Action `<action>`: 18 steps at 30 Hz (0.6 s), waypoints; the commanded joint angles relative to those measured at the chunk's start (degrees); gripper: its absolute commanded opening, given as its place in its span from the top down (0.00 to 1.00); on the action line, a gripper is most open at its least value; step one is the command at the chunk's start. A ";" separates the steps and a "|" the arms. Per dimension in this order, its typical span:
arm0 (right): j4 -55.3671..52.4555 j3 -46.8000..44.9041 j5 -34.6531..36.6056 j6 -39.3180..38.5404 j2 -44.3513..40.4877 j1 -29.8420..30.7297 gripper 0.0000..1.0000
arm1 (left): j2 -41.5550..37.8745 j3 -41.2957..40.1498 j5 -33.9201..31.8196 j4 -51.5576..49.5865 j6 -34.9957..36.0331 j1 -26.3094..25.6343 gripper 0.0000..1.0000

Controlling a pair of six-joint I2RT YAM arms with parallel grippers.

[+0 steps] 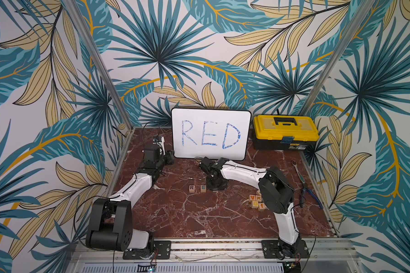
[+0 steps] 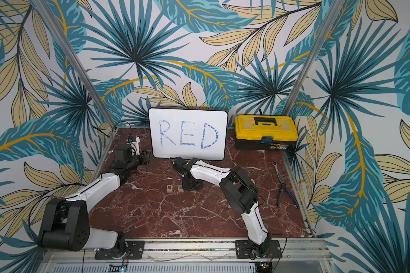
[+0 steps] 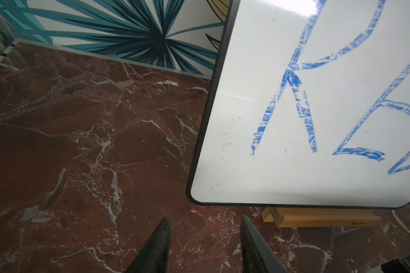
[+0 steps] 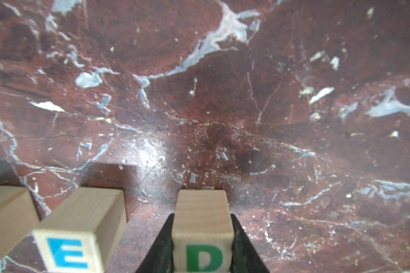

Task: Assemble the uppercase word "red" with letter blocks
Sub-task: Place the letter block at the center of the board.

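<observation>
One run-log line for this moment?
stage: placing last letter | right gripper: shut on D block beside E block | left gripper: open, empty, near whiteboard

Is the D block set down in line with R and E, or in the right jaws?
In the jaws: in the right wrist view the D block sits clamped between them, beside the E block.

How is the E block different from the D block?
The E block has a blue letter in the right wrist view; the D block has a green one. The E block sits free on the table, while the D block is pinched between the right gripper fingers. The E block is next to the R block; the D block is held on the other side of E. Both are pale wooden cubes.
</observation>
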 commanded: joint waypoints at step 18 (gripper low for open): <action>-1.00 0.33 -0.43 -0.50 0.65 0.02 0.64 | -1.10 -1.44 0.17 1.16 0.35 0.62 0.52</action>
